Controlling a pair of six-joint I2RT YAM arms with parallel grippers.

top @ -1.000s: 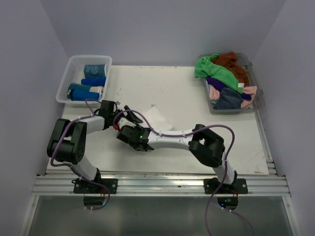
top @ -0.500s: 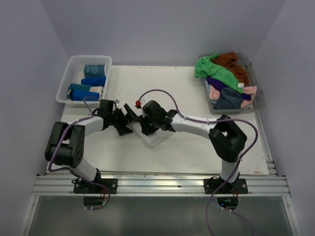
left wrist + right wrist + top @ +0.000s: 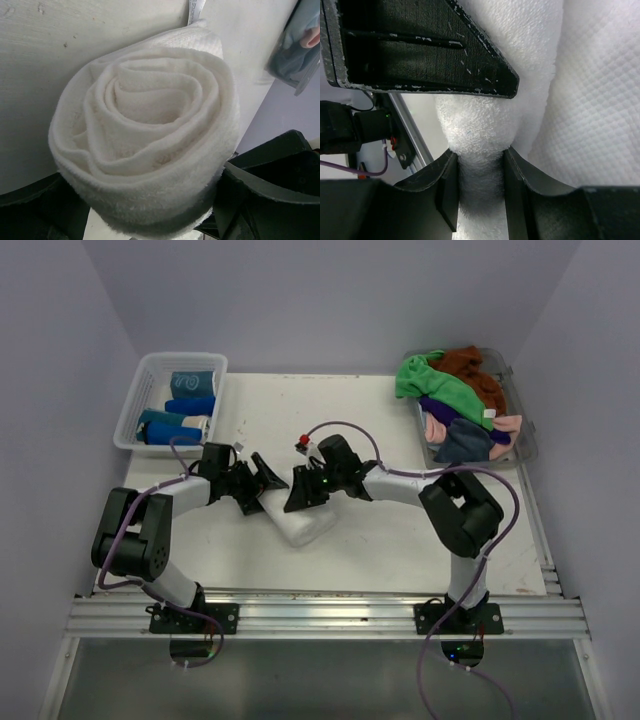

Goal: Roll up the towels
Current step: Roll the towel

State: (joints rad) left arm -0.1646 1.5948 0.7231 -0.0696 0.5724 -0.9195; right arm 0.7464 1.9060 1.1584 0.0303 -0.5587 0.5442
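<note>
**White towel rolled at mid-surface, both grippers on it**

White towel lies on the surface as a fat roll, just in front of both arms, roughly centre-left. It runs at an angle, upper-left end to lower-right end. Left wrist cam looks at one end straight on: clear spiral of layers, loosely wound, with a small tag poking out behind the roll.

Left gripper is at the roll's upper-left end, spread wide. Its fingers sit one each side of the roll end, w/ cloth filling the gap between them. Can't tell if it's actually squeezing or just flanking the roll.

Right gripper comes in from the right, onto the roll's upper side near the same end, v. close to the left gripper. Right wrist cam: its fingers are part-closed and pinch a ridge of white terry between them. More of the towel bulges up beyond the pinch.

Basket at far-left corner holds blue towels, already rolled. Exact count unclear.

Tub at far-right corner holds a loose heap, unrolled: green towel draped on top, brown towel behind it, purple towel, pink towel, grey towel at the near end. Both are well apart from the white roll.
</note>
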